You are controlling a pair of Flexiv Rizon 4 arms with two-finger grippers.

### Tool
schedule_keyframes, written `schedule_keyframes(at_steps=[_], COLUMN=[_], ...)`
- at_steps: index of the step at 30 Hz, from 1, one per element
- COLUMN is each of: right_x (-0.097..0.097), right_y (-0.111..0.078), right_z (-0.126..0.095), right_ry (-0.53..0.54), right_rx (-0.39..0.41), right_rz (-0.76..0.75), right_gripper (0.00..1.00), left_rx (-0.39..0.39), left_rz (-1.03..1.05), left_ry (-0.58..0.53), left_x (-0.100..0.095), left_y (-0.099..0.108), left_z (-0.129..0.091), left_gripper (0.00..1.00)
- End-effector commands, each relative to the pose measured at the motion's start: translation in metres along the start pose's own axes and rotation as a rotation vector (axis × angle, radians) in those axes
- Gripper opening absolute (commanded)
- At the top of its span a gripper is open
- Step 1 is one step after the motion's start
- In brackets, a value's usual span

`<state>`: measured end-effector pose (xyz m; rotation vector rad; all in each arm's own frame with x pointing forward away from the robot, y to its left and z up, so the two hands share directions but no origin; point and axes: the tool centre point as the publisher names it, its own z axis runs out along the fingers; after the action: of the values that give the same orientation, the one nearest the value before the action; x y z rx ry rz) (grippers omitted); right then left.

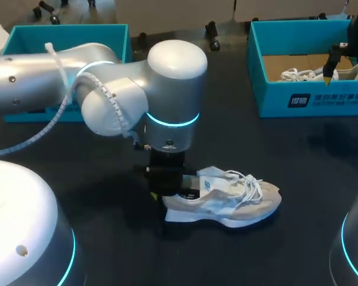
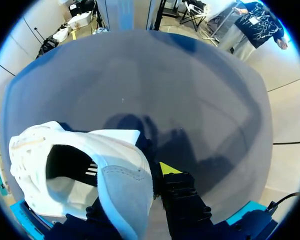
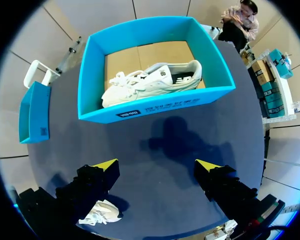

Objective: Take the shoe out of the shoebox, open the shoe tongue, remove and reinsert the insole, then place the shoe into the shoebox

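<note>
Starting with your left claw: it sits low at the heel of the shoe, which stands on its sole on the table. The shoe is out of the box, its toe pointing away from that claw. From the left wrist camera the heel collar fills the space right at the claw, with the dark opening just ahead. The claw is clamped on the heel.

Expect the shoe to be light. The upper looks soft and will likely fold under pressure, while the heel cup and thick sole should be firmer. Anchor it there, then lift the tongue by its top edge. The loose laces may snag, and the insole will probably be thin and floppy.

Your right claw hangs spread wide and empty. Ahead of it is the blue shoebox, and a second shoe sits inside on its sole.
</note>
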<state>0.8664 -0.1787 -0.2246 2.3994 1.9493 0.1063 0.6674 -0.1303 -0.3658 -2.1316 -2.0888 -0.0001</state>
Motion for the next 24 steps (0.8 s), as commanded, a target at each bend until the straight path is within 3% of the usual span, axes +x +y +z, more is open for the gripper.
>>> schedule_keyframes(at_steps=[1, 24], right_x=[0.000, 0.000], right_y=[0.000, 0.000], right_z=[0.000, 0.000], right_ry=[0.001, 0.001], right_rx=[-0.001, -0.001], right_rz=[-0.001, -0.001], right_gripper=[1.00, 1.00], left_rx=[0.000, -0.019], left_rz=[0.003, 0.037], left_ry=[0.000, 0.018], left_x=[-0.004, -0.011], left_y=[0.004, 0.023], left_z=[0.005, 0.025], left_gripper=[0.00, 0.00])
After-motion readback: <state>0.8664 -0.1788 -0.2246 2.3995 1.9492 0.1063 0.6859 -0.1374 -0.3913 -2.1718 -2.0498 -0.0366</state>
